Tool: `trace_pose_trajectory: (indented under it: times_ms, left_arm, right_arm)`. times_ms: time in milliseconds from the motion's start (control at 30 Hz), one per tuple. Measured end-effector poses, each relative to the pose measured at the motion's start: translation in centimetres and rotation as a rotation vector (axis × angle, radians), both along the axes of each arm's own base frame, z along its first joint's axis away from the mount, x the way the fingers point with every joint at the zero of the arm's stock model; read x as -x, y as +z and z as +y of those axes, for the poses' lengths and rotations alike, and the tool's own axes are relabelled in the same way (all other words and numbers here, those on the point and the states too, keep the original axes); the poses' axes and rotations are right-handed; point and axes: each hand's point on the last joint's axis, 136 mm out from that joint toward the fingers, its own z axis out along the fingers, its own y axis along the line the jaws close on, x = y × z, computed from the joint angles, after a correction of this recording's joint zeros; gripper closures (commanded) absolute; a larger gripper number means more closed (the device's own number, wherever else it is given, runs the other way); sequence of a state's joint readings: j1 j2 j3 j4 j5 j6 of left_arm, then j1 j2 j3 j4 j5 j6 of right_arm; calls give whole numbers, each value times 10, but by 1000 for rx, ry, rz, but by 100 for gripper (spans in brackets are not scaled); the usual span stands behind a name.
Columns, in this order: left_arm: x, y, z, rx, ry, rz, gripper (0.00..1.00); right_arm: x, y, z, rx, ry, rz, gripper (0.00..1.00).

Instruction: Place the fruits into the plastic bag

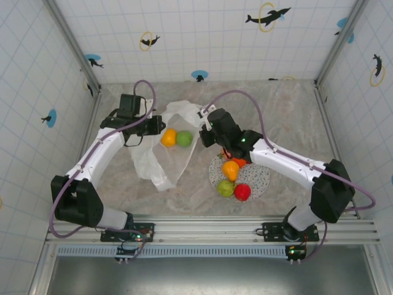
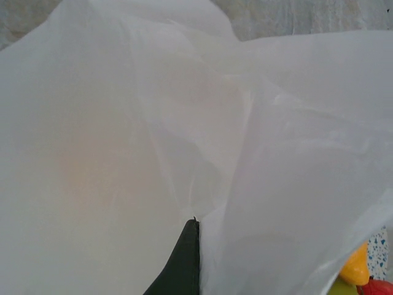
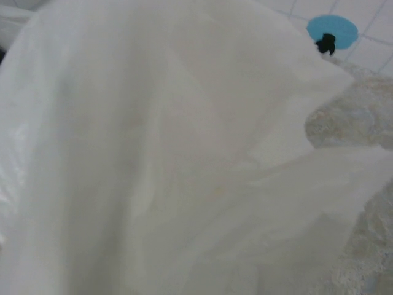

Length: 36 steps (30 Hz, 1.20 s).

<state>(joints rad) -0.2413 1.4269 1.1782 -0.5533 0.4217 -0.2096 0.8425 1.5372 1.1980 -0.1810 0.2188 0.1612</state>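
Observation:
The white crinkled plastic bag [image 1: 163, 161] lies left of centre with its mouth lifted between my two grippers. Through the mouth an orange fruit [image 1: 169, 137] and a green fruit [image 1: 184, 138] show inside. My left gripper [image 1: 155, 125] is shut on the bag's left rim; in the left wrist view its dark finger [image 2: 187, 261] presses the plastic bag [image 2: 153, 141]. My right gripper [image 1: 203, 126] sits at the right rim, shut on it, its fingertips buried in the plastic bag [image 3: 172, 160]. A yellow-orange pear [image 1: 230, 169], a green fruit [image 1: 225, 187] and a red apple [image 1: 242, 192] sit on the plate.
The round speckled plate [image 1: 261, 178] lies right of the bag, under my right forearm, with another reddish fruit [image 1: 239, 161] half hidden by the arm. Tiled walls close in the back and both sides. The plate's fruits [image 2: 357, 267] peek in beside the bag.

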Motion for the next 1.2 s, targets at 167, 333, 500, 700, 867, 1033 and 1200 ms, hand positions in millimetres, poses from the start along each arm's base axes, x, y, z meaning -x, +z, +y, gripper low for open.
trace_pose_trajectory:
  times_ms: [167, 333, 500, 700, 867, 1033, 1200]
  left_arm:
    - [0, 0, 1, 0, 7, 8, 100]
    - [-9, 8, 16, -75, 75, -18, 100]
    - [-14, 16, 18, -85, 88, -43, 100]
    - [-7, 11, 10, -45, 52, -16, 100]
    - [1, 3, 3, 12, 52, 21, 100]
    - [9, -2, -3, 89, 60, 41, 100]
    - [8, -8, -8, 139, 80, 56, 100]
  right_arm:
    - [-16, -14, 7, -6, 3, 71, 100]
    - [-7, 19, 32, -79, 84, 54, 100]
    - [-10, 45, 27, -157, 92, 36, 100]
    - [-32, 33, 10, -173, 41, 73, 100]
    - [-48, -7, 1, -125, 3, 142, 99]
    - [-56, -40, -5, -86, -12, 206, 88]
    - [-50, -48, -9, -59, 5, 233, 58]
